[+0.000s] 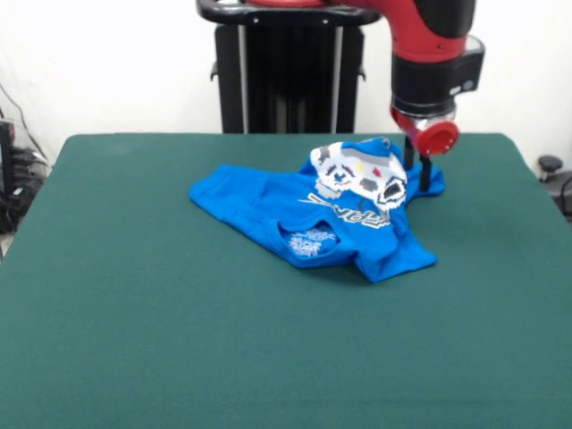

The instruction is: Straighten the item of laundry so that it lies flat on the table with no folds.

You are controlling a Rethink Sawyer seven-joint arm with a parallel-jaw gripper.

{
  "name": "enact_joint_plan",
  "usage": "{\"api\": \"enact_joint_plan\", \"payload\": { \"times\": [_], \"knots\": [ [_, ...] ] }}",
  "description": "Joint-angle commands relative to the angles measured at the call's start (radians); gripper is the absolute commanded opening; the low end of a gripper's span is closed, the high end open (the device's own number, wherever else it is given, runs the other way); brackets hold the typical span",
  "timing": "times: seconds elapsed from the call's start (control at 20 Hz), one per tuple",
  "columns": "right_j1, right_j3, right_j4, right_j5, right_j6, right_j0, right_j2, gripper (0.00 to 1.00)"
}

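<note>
The bright blue T-shirt lies crumpled right of the middle of the dark green table. Its white controller print and lettering bulge up in a hump on the far right part. One sleeve stretches left and a folded flap with a pale inside print points toward the near side. My gripper hangs from the red and black arm at the shirt's far right edge, down at cloth level right beside the hump. It is open and does not hold the cloth.
The black pedestal stands behind the table's far edge. Cables and equipment show off the table at the left edge, and a small dark object shows off it at the right.
</note>
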Motion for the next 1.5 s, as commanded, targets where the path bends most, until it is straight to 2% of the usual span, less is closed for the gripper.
{"api": "enact_joint_plan", "payload": {
  "times": [0.05, 0.2, 0.25, 0.45, 0.65, 1.05, 1.25, 1.35, 1.5],
  "knots": [
    [0.149, 0.008, -0.026, -0.139, 0.17, -0.028, 0.107, 1.0],
    [0.156, 0.007, -0.053, -0.132, 0.144, -0.059, 0.134, 1.0],
    [0.156, 0.007, -0.076, -0.132, 0.135, -0.075, 0.145, 0.0],
    [0.151, 0.032, -0.122, -0.139, 0.117, -0.158, 0.225, 0.0],
    [0.111, 0.04, -0.114, -0.077, 0.145, -0.148, 0.224, 0.0],
    [0.076, 0.057, -0.112, -0.038, 0.151, -0.161, 0.247, 0.0],
    [0.026, 0.139, -0.067, -0.001, 0.211, -0.241, 0.378, 0.0],
    [0.004, 0.196, -0.053, 0.012, 0.232, -0.316, 0.487, 0.0],
    [-0.012, 0.249, -0.061, 0.015, 0.236, -0.38, 0.576, 0.0]
  ]
}}
